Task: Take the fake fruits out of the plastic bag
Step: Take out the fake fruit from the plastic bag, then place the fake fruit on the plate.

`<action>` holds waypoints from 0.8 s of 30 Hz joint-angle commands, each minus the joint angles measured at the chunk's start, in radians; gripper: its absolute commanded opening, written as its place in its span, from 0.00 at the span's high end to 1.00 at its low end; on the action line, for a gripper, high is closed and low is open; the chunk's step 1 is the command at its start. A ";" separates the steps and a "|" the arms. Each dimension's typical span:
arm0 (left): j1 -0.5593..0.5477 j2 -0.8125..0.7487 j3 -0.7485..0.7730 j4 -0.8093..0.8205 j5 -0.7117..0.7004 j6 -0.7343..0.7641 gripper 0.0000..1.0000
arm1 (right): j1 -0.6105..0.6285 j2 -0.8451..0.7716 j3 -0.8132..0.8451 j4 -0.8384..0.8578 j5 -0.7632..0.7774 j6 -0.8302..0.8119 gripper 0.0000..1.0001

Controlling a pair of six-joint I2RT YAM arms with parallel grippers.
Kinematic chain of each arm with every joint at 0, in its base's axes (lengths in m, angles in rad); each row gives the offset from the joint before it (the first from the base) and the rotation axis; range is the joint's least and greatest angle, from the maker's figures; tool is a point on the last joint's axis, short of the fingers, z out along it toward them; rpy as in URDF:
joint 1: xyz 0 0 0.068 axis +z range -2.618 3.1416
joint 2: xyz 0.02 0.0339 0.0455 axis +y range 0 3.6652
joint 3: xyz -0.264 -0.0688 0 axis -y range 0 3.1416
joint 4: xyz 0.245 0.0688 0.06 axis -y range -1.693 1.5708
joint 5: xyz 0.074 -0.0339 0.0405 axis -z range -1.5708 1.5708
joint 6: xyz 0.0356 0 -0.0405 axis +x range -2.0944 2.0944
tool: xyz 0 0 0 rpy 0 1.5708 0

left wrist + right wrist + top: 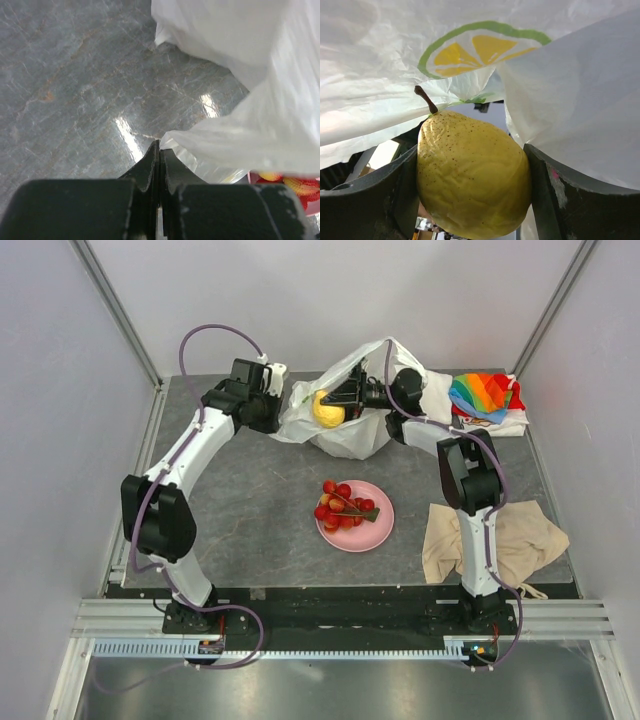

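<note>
The translucent white plastic bag (372,365) lies at the back middle of the table. My right gripper (340,400) reaches into its mouth from the right. It is shut on a yellow speckled fruit with a brown stem (328,411). In the right wrist view this fruit (472,180) fills the gap between my fingers (395,185), with bag film (570,90) above and beside it. My left gripper (287,395) is shut on the bag's left edge. In the left wrist view its tips (159,146) pinch the film (260,100). A red cherry cluster (340,505) lies on the pink plate (382,532).
A rainbow cloth (482,395) lies on a folded white cloth (508,424) at the back right. A beige cloth (525,540) lies by the right arm's base. White walls stand close on three sides.
</note>
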 commanded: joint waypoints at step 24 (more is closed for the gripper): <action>0.110 0.064 0.353 0.040 0.004 -0.019 0.98 | 0.207 -0.177 -0.081 -0.259 -0.156 -0.212 0.63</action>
